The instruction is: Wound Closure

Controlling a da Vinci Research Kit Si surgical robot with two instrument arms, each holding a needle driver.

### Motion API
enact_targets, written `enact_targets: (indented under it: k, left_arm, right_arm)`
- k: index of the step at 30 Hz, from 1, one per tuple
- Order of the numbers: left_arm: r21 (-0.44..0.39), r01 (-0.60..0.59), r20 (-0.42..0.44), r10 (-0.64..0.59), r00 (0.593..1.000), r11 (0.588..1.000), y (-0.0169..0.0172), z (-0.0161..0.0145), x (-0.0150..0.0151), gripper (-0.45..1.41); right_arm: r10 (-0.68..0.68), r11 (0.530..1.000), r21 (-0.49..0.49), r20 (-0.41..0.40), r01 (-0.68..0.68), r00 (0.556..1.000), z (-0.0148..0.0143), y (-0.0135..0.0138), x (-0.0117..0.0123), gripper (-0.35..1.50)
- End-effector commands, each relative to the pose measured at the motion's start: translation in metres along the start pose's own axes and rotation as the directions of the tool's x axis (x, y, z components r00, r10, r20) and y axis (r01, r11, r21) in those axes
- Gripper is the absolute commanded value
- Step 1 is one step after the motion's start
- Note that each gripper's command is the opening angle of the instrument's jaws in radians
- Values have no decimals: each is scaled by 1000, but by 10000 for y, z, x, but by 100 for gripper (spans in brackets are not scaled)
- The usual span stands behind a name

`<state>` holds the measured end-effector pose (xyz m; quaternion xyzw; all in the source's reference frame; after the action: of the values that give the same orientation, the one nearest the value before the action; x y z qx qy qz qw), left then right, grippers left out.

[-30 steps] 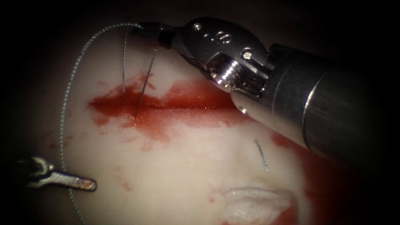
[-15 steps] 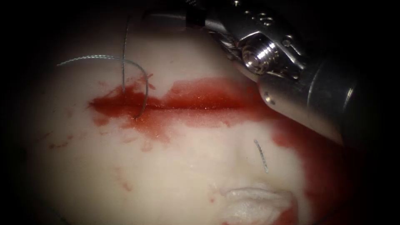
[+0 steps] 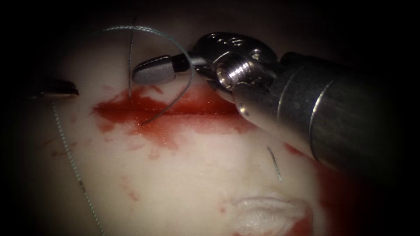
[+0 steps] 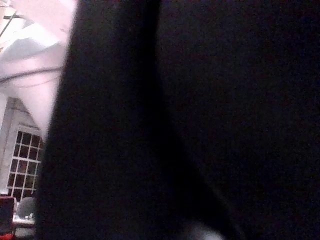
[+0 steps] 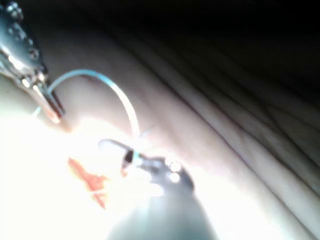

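Endoscope: right gripper (image 3: 151, 73) closed, thread (image 3: 175, 41) looped around it; left gripper (image 3: 57, 89) unclear.

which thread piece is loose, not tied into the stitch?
The short cut end of thread lying alone on the tissue, below the cut. The other thread arcs from the cut past the right tool.
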<state>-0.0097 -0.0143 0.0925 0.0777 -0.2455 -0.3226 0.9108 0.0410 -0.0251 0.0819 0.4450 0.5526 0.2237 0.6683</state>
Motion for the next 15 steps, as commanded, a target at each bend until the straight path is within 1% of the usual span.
enact_targets:
  k: [1,2,4,5,7,8,9,10,11,12,13,14,15]
  left_arm:
    - [-35,-38,-8,38,999,999,13,4,-13,-45]
    - [-65,-55,-24,53,998,996,18,9,-13,-45]
    - [-105,-84,-67,77,995,991,28,24,-9,-45]
    - [-113,-94,-80,85,993,989,30,32,-6,-45]
    - [-104,-120,-116,108,987,987,29,49,9,-45]
    - [-92,-121,-138,108,984,988,27,57,17,-45]
    - [-59,-126,-185,113,976,990,23,71,33,-45]
    - [-59,-126,-185,113,976,990,23,71,33,-45]
    - [-31,-122,-199,114,973,992,21,76,39,-45]
    - [7,-123,-211,122,970,992,19,80,43,-45]
    - [84,-115,-224,131,966,990,14,85,51,-45]
    - [84,-115,-224,131,966,990,14,85,51,-45]
    - [105,-114,-227,135,965,988,11,85,54,-45]
  right_arm:
    - [18,999,36,27,-19,999,12,-2,-4,-35]
    - [44,997,65,40,-46,998,15,-4,-7,-35]
    - [107,983,149,32,-110,994,20,-10,-11,-35]
    - [124,974,187,13,-124,992,22,-13,-11,-35]
    - [187,954,243,-17,-177,982,25,-21,-8,-35]
    - [204,951,245,-33,-190,978,26,-25,-6,-35]
    - [249,941,253,-77,-223,965,27,-32,1,-35]
    - [249,941,253,-77,-223,965,27,-32,1,-35]
    - [271,936,258,-99,-238,958,28,-35,5,-35]
    - [284,934,262,-126,-244,950,28,-37,9,-35]
    - [323,924,276,-191,-265,927,29,-39,19,-35]
    - [323,924,276,-191,-265,927,29,-39,19,-35]
    - [339,919,282,-215,-274,916,30,-38,24,-35]
